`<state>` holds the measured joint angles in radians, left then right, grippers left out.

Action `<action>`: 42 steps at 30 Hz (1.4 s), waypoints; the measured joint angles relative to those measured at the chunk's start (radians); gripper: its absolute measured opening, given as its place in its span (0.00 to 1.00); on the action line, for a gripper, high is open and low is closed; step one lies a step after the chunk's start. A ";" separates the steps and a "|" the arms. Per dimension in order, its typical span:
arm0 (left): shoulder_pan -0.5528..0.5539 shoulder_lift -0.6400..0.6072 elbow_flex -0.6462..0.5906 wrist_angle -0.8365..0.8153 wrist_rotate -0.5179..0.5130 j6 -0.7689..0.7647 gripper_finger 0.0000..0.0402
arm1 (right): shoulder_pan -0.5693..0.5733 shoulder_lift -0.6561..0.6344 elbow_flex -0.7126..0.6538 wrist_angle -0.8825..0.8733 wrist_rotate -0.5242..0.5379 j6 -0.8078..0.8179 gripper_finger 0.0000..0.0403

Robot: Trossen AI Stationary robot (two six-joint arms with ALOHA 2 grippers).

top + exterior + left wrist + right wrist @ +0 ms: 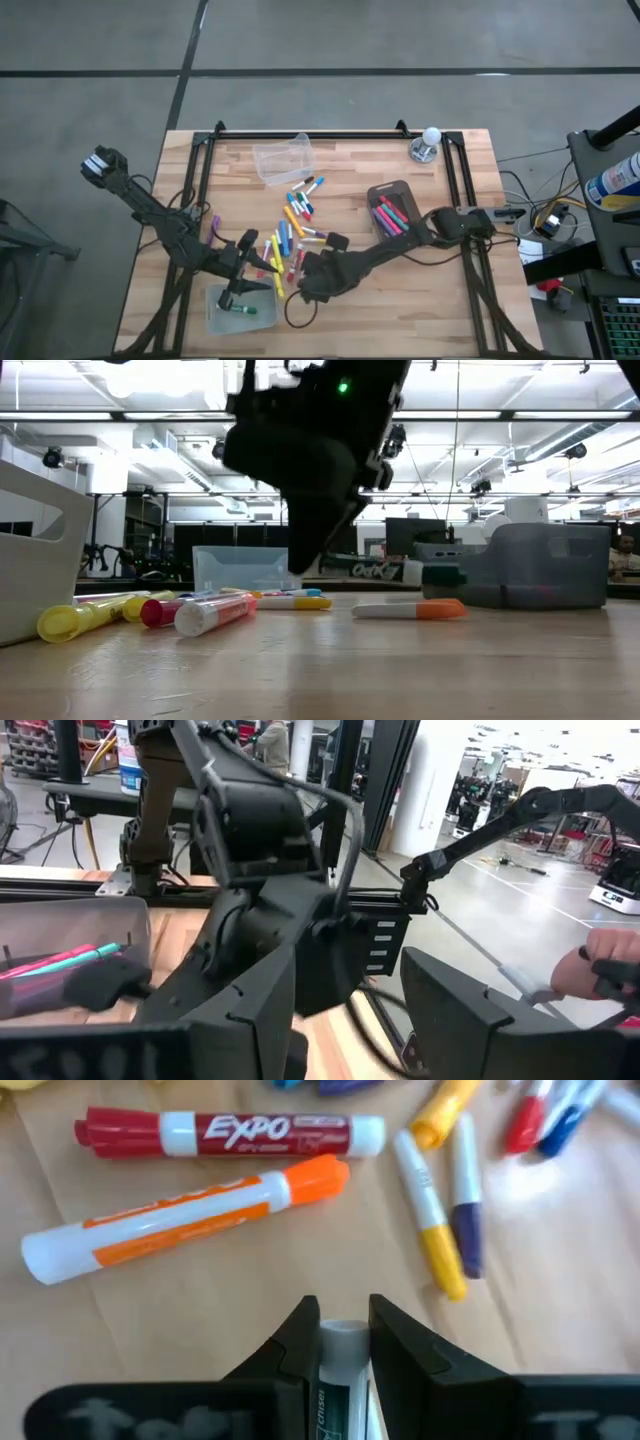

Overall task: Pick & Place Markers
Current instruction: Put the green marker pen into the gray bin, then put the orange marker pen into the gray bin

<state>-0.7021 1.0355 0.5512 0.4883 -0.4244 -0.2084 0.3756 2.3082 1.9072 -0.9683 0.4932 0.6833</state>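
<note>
Loose markers in mixed colours lie flat in the middle of the table. In the right wrist view a red one, an orange one and yellow- and purple-capped ones lie below. My right gripper hangs over the near side of the pile, shut on a white marker. My left gripper is open at the far edge of a pale bin holding a green marker. Its fingers stand partly apart. My right gripper pinches a white marker between its two fingers. The marker sticks out sideways from the fingers, and its pale end shows just inside their tips. The fingers point down at the table, and the marker is lifted clear of the markers below.
A clear bin stands at the far middle. A grey bin with pink and red markers stands right of the pile. A small silver stand with a white ball sits at the far right. Bare wood lies near and right.
</note>
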 joint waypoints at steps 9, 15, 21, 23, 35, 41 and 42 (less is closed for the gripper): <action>0.011 0.026 -0.001 -0.052 -0.003 0.027 0.44 | 0.085 -0.091 0.000 0.006 0.184 -0.014 0.14; 0.037 0.068 -0.001 -0.069 -0.014 0.067 0.44 | 0.165 -0.146 0.000 0.007 0.386 -0.027 0.14; 0.084 0.130 -0.001 -0.070 -0.041 0.079 0.44 | 0.225 -0.175 0.000 0.020 0.529 -0.040 0.10; 0.107 0.155 -0.001 -0.058 -0.069 0.082 0.44 | 0.234 -0.181 0.000 0.037 0.538 -0.054 0.05; 0.192 0.266 0.020 0.032 -0.123 -0.040 0.44 | 0.230 -0.181 -0.008 0.043 0.562 -0.092 0.01; 0.190 0.267 0.026 0.030 -0.114 -0.027 0.44 | 0.238 -0.184 -0.008 0.041 0.559 -0.086 0.02; 0.190 0.267 0.026 0.030 -0.114 -0.027 0.44 | 0.241 -0.186 -0.008 0.041 0.558 -0.085 0.02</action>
<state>-0.5117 1.3022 0.5774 0.5179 -0.5381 -0.2356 0.6163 2.1223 1.8992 -0.9272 1.0514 0.5980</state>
